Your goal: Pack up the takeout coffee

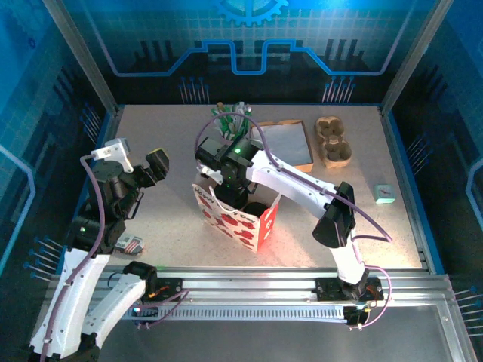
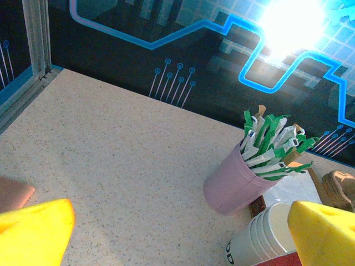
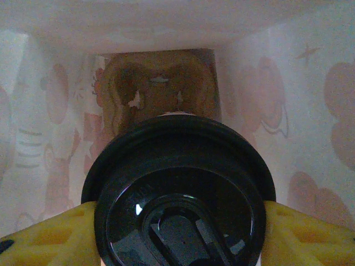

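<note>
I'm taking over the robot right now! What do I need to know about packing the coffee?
Left gripper: open, holding nothing, facing the pink cup of sticks.
Right gripper: down inside the gift bag, fingers closed on the takeout coffee, black lid on.
Done: the coffee is lidded and inside the bag, above a brown cardboard holder at the bottom.
Left: I cannot tell if the cup rests on the bottom. Probably lower it, open the fingers, then lift the arm out.
</note>
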`<state>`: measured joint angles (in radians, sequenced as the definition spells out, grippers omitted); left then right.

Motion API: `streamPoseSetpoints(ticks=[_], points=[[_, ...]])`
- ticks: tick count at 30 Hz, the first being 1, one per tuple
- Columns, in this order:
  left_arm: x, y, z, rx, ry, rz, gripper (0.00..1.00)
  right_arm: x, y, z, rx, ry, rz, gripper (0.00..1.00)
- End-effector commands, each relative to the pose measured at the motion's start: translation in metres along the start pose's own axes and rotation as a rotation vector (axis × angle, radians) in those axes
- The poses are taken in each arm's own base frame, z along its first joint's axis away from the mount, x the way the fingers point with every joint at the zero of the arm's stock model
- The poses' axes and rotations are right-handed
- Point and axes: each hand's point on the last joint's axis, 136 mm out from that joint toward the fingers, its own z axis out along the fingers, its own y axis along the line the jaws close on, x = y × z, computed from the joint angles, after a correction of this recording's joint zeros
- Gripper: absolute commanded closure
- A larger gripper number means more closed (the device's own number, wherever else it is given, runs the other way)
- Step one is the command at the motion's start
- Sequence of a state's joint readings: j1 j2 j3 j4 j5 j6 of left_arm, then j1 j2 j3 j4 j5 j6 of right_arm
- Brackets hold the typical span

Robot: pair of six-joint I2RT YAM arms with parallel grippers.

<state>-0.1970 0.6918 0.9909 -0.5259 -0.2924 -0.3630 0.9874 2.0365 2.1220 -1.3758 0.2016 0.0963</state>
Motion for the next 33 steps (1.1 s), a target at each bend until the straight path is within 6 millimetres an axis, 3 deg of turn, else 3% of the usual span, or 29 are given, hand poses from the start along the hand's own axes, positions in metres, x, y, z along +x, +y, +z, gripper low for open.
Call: streamPoseSetpoints(ticks=[1,19,33], points=[[-0.006,0.003,0.000,-0.009,-0.039,0.010,0.01,0.004,0.000,0.002,0.003,0.018,-0.003,0.51],[-0.007,0.003,-0.001,-0.009,-0.042,0.012,0.01,0.005,-0.001,-0.003,0.006,0.009,0.001,0.52],[-0.007,0.002,-0.002,-0.005,-0.043,0.011,0.01,0.000,-0.001,0.011,-0.003,0.043,0.009,0.52]])
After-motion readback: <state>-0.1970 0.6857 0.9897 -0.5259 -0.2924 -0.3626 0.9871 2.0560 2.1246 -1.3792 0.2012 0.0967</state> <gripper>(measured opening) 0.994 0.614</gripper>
